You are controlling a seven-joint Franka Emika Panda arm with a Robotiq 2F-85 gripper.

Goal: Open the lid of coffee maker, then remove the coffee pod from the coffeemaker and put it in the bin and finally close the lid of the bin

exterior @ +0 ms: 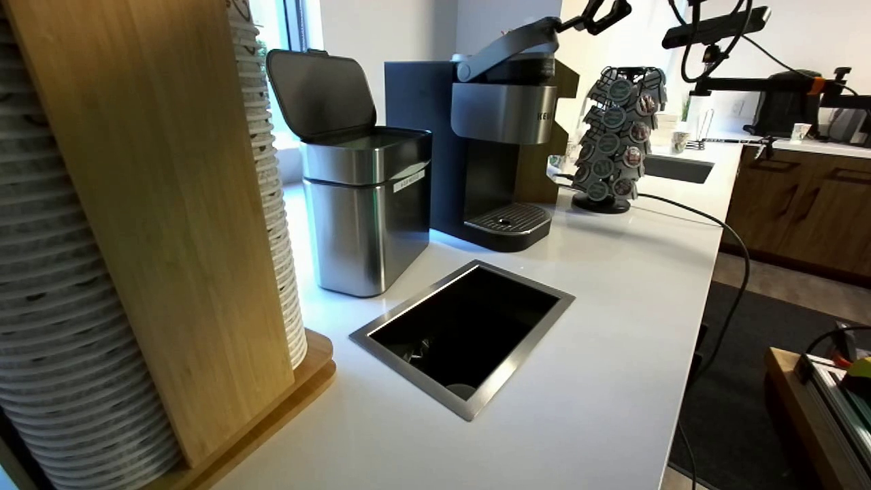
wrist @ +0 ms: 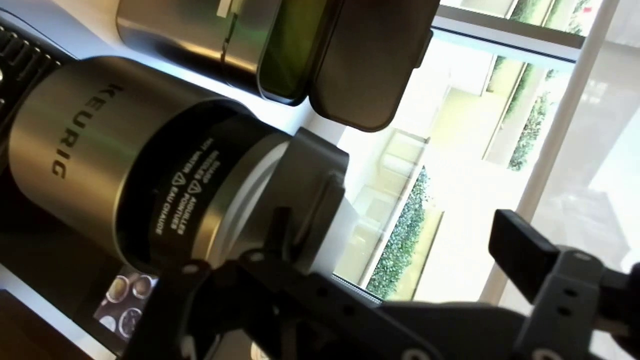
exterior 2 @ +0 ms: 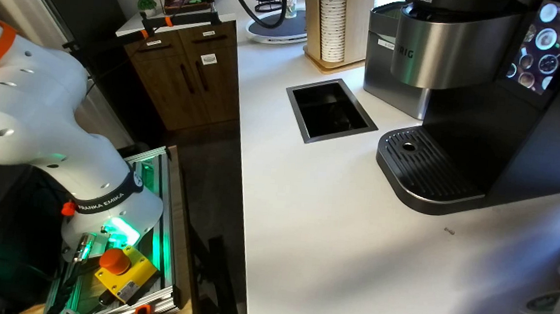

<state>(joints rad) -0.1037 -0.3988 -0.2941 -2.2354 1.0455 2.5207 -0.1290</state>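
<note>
The coffee maker (exterior: 500, 116) stands against the wall; it also shows in an exterior view (exterior 2: 440, 55) and the wrist view (wrist: 70, 130). Its lid (exterior: 507, 53) is tilted partly up, with the black underside and needle warning showing in the wrist view (wrist: 305, 185). My gripper (exterior: 590, 19) is wide open at the lid's front end; in the wrist view (wrist: 400, 240) one finger lies against or beside the lid and the other is apart. The steel bin (exterior: 347, 235) stands beside the machine, its lid (exterior: 320, 92) upright and open. The pod is hidden.
A steel-rimmed counter opening (exterior: 518, 356) lies in front of the bin. A wooden cup holder (exterior: 156, 204) stands beside it. A pod rack (exterior: 616, 136) stands on the machine's other side. A window (wrist: 450, 150) is behind. The arm's base (exterior 2: 114, 204) stands off the counter.
</note>
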